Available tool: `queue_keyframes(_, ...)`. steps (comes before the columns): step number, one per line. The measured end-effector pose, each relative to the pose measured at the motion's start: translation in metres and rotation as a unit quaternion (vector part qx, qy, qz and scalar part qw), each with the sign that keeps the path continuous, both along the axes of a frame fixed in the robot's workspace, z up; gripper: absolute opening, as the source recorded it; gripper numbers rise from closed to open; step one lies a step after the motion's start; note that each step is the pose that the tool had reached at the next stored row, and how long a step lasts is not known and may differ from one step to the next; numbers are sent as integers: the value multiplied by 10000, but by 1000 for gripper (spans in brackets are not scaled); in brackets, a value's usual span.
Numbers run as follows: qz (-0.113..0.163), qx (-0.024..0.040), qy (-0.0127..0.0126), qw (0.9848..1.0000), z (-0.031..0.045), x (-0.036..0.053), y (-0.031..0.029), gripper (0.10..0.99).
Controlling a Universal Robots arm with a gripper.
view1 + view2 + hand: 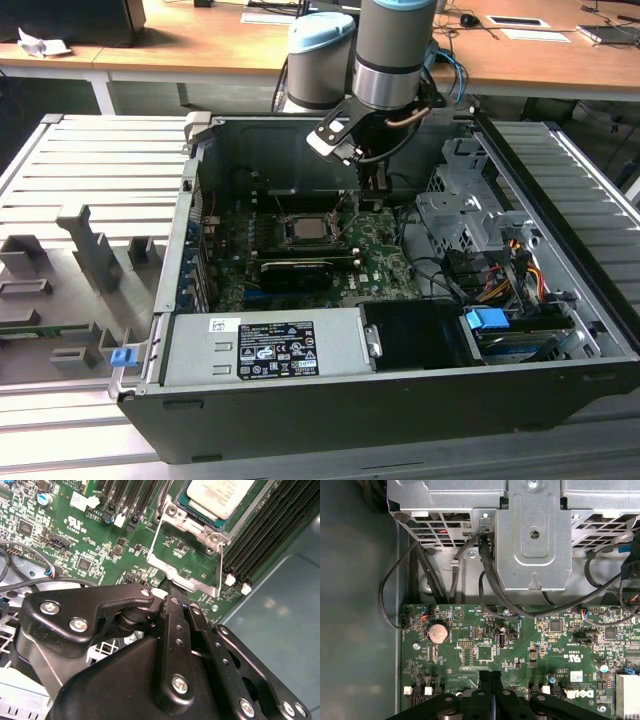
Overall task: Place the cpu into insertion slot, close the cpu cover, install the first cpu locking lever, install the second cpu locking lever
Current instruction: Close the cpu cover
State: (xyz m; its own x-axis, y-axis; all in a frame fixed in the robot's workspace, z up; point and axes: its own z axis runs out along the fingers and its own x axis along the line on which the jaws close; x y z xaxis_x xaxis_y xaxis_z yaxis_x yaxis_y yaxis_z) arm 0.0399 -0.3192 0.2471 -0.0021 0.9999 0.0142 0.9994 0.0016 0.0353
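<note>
The cpu [220, 497] lies flat, silvery face up, in the insertion slot [197, 522]; in the exterior view the cpu [308, 228] sits mid-board. The cpu cover [192, 582], a thin silvery frame, is swung open away from the chip, with green board showing through its cut-out. My gripper [172, 587] is shut, its black fingertips right at the cover's free edge; whether they pinch it is unclear. In the first wrist view the gripper [490, 674] has its fingers pressed together over the board. From outside, the gripper [372, 200] hangs just to the exterior view's right of the socket. A thin wire lever [163, 497] runs beside the socket.
A metal drive cage [535, 535] with black cables [485, 570] stands close beyond the board. Memory slots [270, 535] flank the socket. A black expansion card [295, 270] and the power supply [270, 345] lie nearer the case front. The case walls [200, 170] enclose everything.
</note>
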Motion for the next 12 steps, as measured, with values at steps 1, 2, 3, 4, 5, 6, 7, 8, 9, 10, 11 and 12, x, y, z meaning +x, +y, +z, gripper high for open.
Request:
queue_keyframes(1, 0, 0, 0, 10000, 0, -2, 0, 106)
queue_keyframes(2, 1, 0, 0, 10000, 0, -4, 0, 106)
queue_keyframes(3, 0, 0, 0, 10000, 0, -8, 0, 106)
queue_keyframes(4, 1, 0, 0, 10000, 0, -11, 0, 106)
queue_keyframes(5, 1, 0, 0, 10000, 0, -13, 0, 106)
queue_keyframes(6, 1, 0, 0, 10000, 0, -17, 0, 106)
queue_keyframes(7, 1, 0, 0, 10000, 0, -19, 0, 106)
queue_keyframes(8, 0, 0, 0, 10000, 0, -21, 0, 106)
queue_keyframes(9, 1, 0, 0, 10000, 0, -24, 0, 106)
queue_keyframes(10, 1, 0, 0, 10000, 0, -27, 0, 106)
queue_keyframes(11, 0, 0, 0, 10000, 0, -29, 0, 106)
queue_keyframes(12, 1, 0, 0, 10000, 0, -33, 0, 106)
